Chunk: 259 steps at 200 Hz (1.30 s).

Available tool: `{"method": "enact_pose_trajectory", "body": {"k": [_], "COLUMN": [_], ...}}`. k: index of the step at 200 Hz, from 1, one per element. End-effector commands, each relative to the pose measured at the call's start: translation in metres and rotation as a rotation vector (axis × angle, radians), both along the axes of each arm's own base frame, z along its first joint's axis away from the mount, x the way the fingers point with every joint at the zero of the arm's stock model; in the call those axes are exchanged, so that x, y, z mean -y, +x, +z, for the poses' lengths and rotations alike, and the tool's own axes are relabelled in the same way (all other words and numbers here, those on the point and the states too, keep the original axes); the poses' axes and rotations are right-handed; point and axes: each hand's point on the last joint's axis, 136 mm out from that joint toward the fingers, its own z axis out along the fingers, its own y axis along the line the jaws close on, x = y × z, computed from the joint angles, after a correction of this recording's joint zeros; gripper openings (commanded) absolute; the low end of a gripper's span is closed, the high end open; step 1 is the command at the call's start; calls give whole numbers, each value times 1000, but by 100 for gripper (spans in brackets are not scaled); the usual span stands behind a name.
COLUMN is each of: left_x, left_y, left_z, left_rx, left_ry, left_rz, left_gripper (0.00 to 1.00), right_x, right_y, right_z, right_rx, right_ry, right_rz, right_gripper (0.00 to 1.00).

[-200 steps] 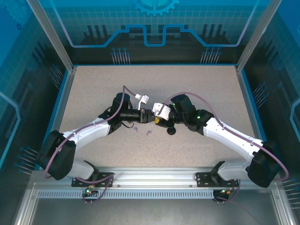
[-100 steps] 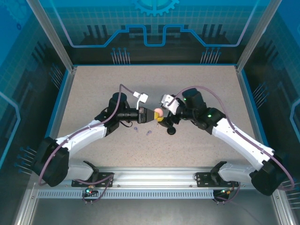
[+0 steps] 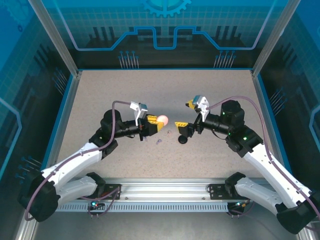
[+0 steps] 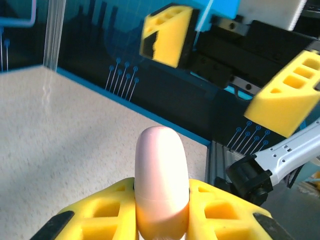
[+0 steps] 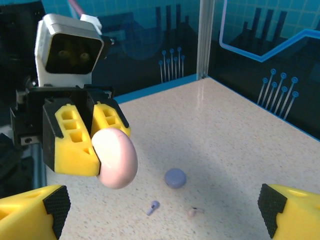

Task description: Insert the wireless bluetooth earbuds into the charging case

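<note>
A closed, pale pink charging case (image 4: 161, 180) stands edge-on between the yellow fingers of my left gripper (image 4: 162, 217), which is shut on it. From above, that case (image 3: 163, 119) hangs over the table's middle, ahead of the left gripper (image 3: 153, 123). My right gripper (image 3: 185, 114) faces it from the right, open wide with nothing in it. In the right wrist view the pink case (image 5: 114, 157) is at the left. Below it, a lilac earbud (image 5: 153, 207) and a pale pink earbud (image 5: 192, 212) lie on the table.
A small round lilac case (image 5: 175, 178) lies on the speckled table (image 3: 100, 100) beyond the two buds. A black round case (image 3: 183, 140) sits under the right gripper. Blue walls and metal posts ring the table.
The two grippers met at the centre, then drew apart. The pink case stayed in the left gripper. The right gripper opened wide and pulled back to the right.
</note>
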Motion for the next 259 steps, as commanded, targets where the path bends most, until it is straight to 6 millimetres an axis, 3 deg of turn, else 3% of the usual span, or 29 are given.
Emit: {"method": "enact_pose_trajectory", "body": {"k": [1, 37, 90, 168, 259], "left_x": [0, 10, 20, 24, 22], "left_y": [-11, -23, -26, -27, -29], "left_z": [23, 30, 34, 34, 34], "left_rx": [258, 342, 359, 351, 358], "left_ry": [-9, -4, 3, 0, -1], "left_rz": [-7, -61, -91, -103, -104], "left_gripper": [12, 13, 11, 10, 9], "right_x": [-8, -23, -34, -33, -27], "right_y": [-11, -24, -15, 4, 19], "right_z": [16, 20, 16, 2, 11], "right_rx": [-13, 20, 21, -11, -8], "right_ry": [71, 47, 8, -55, -50], "right_rz": [62, 148, 149, 77, 14], "right_gripper": [100, 97, 95, 94, 95]}}
